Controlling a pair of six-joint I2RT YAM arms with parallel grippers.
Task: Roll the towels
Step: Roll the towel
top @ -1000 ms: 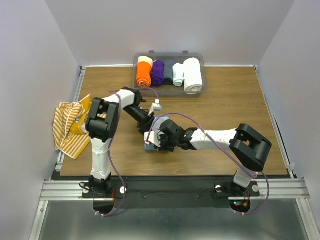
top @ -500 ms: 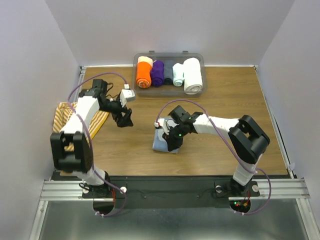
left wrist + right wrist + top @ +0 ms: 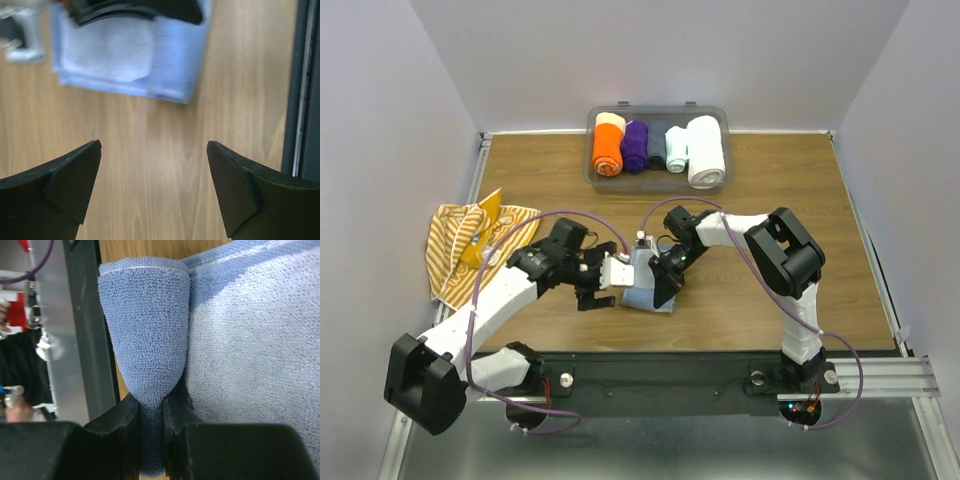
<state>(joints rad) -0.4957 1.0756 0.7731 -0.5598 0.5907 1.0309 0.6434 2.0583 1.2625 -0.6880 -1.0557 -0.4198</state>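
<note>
Pale blue towel [image 3: 642,292] lies flat mid-bench [image 3: 780,210], rolling barely begun: right end effector [image 3: 151,410] pinches a raised fold at its edge. Left end effector [image 3: 155,165] is spread and empty just beside it. Striped towel [image 3: 455,255] lies crumpled and unrolled at the left edge.

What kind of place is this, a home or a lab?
Probably a robotics lab cell: plain white walls around a wooden table, two robot arms on a metal rail, a plastic bin of cloth rolls.

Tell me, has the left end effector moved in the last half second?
Yes. The left end effector has moved away from the clear plastic bin, downward and rightward in the top view, ending beside the pale blue cloth towel.
</note>
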